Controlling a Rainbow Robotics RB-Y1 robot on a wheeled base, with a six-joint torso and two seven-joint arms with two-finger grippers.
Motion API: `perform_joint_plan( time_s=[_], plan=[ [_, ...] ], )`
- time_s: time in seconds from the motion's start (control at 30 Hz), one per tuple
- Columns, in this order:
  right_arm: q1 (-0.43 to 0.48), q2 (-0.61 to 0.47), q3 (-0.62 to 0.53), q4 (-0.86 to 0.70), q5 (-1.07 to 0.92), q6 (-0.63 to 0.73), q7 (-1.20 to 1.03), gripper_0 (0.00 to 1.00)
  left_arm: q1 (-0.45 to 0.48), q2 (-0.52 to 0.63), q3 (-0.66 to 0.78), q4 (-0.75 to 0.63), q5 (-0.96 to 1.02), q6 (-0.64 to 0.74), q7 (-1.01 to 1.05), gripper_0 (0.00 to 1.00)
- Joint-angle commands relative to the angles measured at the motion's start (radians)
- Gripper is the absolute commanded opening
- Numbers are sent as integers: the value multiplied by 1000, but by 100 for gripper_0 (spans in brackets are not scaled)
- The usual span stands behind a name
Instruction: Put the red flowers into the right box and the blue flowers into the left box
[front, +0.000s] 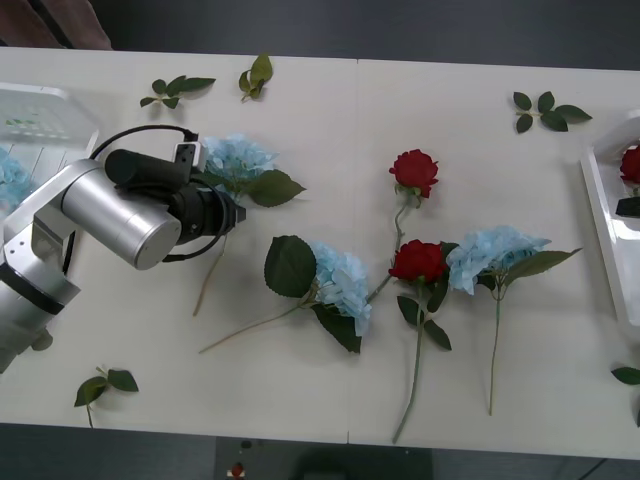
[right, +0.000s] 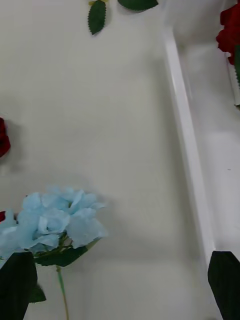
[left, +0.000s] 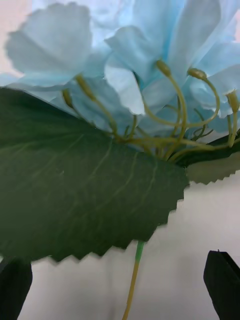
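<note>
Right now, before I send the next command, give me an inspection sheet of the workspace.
Surface: white table.
Job's things: three blue flowers and two red flowers lie on the table; another red bloom is in the right box; left box holds something blue at the view's edge.
Clutter: loose leaf sprigs scattered about.
Grippers: left gripper open, down at the leftmost blue flower's stem; right gripper open, held high, out of the front view.
Cables: black cable on the left arm.
Surroundings: dark floor.

Bright, even overhead light on white worktop (front: 330, 150); soft faint shadows under flowers. Left wrist close-up of blue flower (left: 150, 65) soft-focused. Right box (right: 187, 145) rim slightly blurred.
</note>
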Motion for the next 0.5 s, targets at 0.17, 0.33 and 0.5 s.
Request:
perform_joint_plan(
  time_s=[0.17,0.33,0.5],
  plan=[
    [96,57,124,-257,94,0,-197,100,-115,-28,-58,111,-24,-55,-36,100],
    [133,68,205,-303,100,0,-265,100,-132,-33,-72,121,-42,-91,-39,100],
    [149,71,297,-310,131,0,-317,100,-141,-38,-86,131,-47,-100,-45,100]
  ],
)
